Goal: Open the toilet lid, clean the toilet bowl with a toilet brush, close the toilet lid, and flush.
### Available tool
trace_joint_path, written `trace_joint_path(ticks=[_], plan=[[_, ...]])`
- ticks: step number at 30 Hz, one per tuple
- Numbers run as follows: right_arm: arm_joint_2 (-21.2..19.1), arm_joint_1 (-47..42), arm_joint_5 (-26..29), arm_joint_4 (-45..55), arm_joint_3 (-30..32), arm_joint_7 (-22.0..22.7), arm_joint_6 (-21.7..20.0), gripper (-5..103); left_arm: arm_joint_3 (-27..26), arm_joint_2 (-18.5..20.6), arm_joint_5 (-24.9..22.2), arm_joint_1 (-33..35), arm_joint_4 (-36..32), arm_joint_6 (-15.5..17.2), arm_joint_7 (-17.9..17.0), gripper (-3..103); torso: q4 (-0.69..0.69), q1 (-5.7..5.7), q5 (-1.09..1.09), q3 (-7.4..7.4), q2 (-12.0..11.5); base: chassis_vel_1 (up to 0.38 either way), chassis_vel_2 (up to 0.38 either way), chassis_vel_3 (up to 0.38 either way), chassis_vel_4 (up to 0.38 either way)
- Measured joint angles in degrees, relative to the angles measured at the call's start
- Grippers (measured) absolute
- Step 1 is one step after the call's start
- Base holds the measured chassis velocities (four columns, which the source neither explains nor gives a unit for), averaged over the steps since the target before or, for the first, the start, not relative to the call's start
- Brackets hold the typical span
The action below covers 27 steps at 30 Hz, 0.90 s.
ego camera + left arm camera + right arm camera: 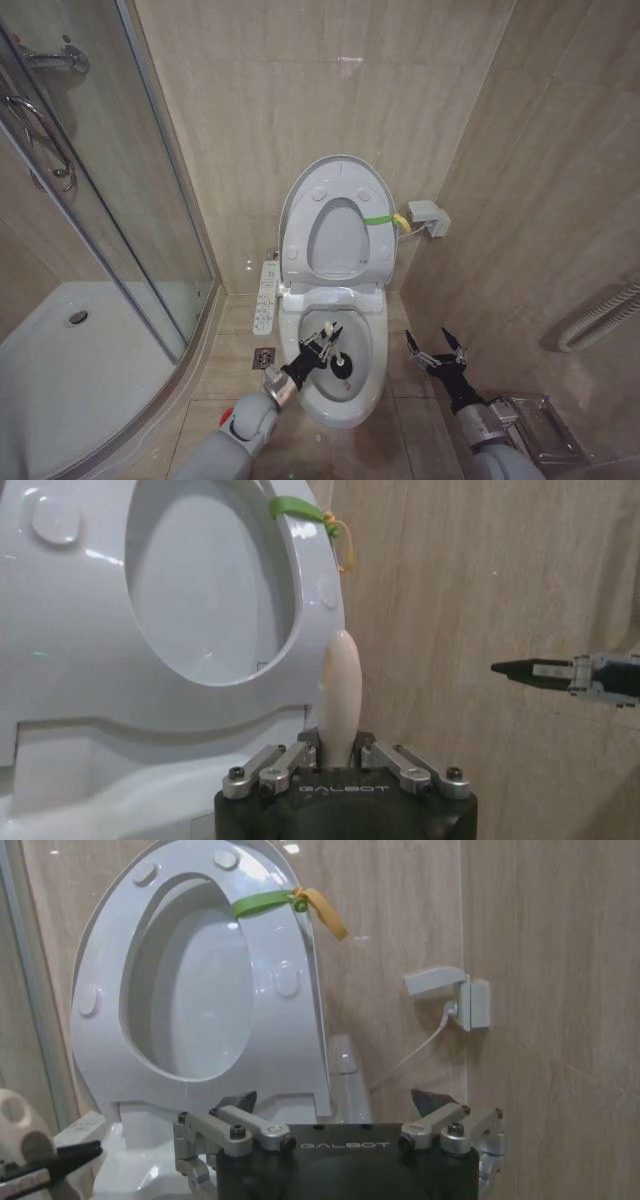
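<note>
Head view: toilet lid [338, 190] and seat [372, 248] both stand raised vs. the wall, so the toilet bowl [335, 395] is open for scrubbing. Left gripper [322, 345] reaches over the bowl, clenched on the toilet brush [338, 366]; its dark head sits low in the bowl, near the drain. Right gripper [437, 352] hangs over the floor just right of the bowl, fingers spread, holding nothing; we judge it's waiting.

Left wrist view: we see the white handle [338, 697] rising from btwn the closed fingers [262, 769]. Green-yellow strap [298, 508] sits at the lid edge.

Right wrist view: fingers [437, 1102] apart, empty. Wall socket [452, 994] w/ cord beside the lid.
</note>
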Motion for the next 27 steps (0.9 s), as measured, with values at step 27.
trace_joint_path(ticks=[27], plan=[[0.0,0.0,0.0,0.0,0.0,0.0,0.0,100,-1.1,-1.1,2.1,-7.5,16.1,-5.4,2.3,20,0.0,0.0,-0.01,0.0,0.0,0.0,0.0,0.0,0.0]])
